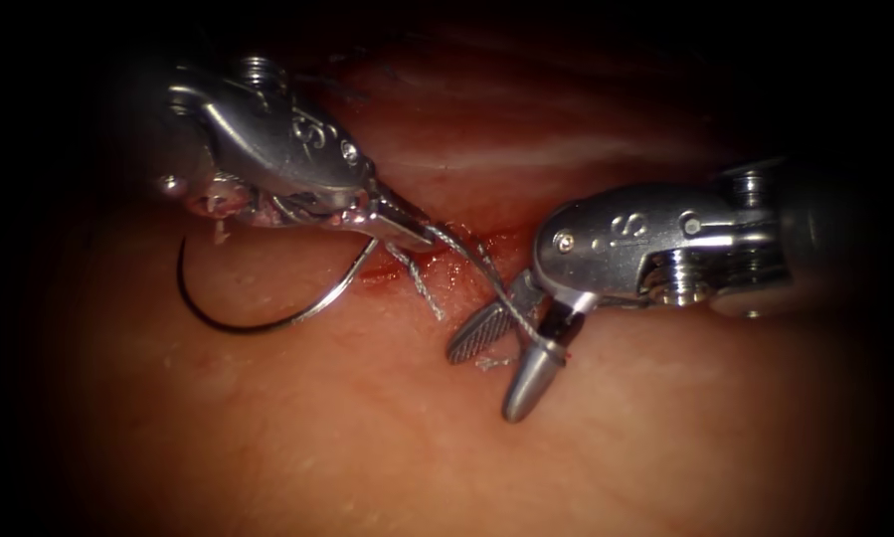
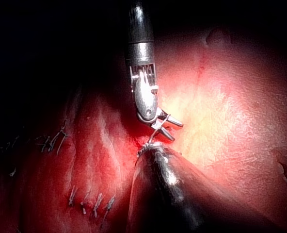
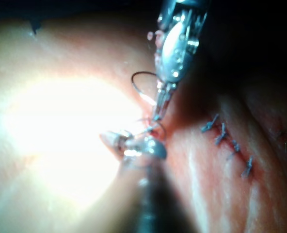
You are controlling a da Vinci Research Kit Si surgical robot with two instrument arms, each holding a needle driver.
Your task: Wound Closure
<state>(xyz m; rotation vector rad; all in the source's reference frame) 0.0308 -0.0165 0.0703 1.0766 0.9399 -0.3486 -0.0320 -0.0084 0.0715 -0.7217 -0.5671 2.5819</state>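
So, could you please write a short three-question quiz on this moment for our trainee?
1. True or false: the left tool holds the needle clear of the tissue.
2. The right tool has its jaws: A shut on the needle, B open around the thread, C shut on tissue.
3. Which tool holds the needle?

Key: 1 true; 2 B; 3 the left tool, near the needle's thread end.
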